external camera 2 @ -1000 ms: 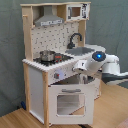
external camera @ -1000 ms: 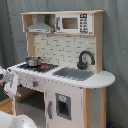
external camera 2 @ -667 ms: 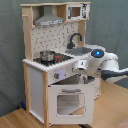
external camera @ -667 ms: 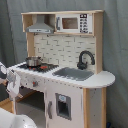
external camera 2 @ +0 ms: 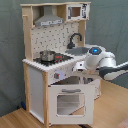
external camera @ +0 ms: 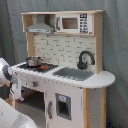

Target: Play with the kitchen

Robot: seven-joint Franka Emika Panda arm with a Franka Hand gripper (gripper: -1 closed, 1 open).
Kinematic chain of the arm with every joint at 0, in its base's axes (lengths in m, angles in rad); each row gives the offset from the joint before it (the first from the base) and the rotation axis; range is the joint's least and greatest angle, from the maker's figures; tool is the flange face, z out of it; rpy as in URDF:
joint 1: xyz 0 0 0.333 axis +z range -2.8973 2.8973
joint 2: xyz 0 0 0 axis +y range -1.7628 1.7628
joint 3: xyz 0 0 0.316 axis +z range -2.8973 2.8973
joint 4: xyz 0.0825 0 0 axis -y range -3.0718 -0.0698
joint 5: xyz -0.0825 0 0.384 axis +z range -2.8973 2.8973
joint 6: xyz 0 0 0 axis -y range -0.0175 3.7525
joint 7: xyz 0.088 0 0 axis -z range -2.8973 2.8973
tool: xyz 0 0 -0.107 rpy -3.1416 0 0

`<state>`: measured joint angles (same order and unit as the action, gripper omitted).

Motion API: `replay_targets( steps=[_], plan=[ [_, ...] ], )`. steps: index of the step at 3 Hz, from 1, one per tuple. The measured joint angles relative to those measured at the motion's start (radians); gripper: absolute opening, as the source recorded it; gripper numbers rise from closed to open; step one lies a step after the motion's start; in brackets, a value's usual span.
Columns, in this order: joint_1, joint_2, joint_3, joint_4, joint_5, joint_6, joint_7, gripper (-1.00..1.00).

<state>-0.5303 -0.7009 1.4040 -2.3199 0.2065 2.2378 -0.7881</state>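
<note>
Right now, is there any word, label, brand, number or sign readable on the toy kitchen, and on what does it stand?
None can be read.
The white microwave's button panel shows dark marks, too blurred to read.
The white and light-wood toy kitchen shows no other lettering in both exterior views.

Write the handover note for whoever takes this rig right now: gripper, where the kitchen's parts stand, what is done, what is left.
Gripper: visible at the left edge of the first exterior view; the arm reaches in at the front of the kitchen, level with the counter edge, above the oven door.
Things: small steel pot on the hob; sink with the black faucet behind it; microwave and grey hood up top.
Done: in the second exterior view the oven door stands tilted open.
Left: no set goal is visible; pot, faucet and microwave look untouched. Check the gripper before moving.
</note>
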Motion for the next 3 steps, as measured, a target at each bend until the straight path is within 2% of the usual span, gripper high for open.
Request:
replay_targets(
  steps=[2, 3],
  plan=[
    [-0.055, 0.128, 0.024, -0.073, 0.000, 0.138, -0.079, 1.00],
    [-0.103, 0.184, 0.061, -0.089, 0.000, 0.200, -0.110, 1.00]
  ],
)
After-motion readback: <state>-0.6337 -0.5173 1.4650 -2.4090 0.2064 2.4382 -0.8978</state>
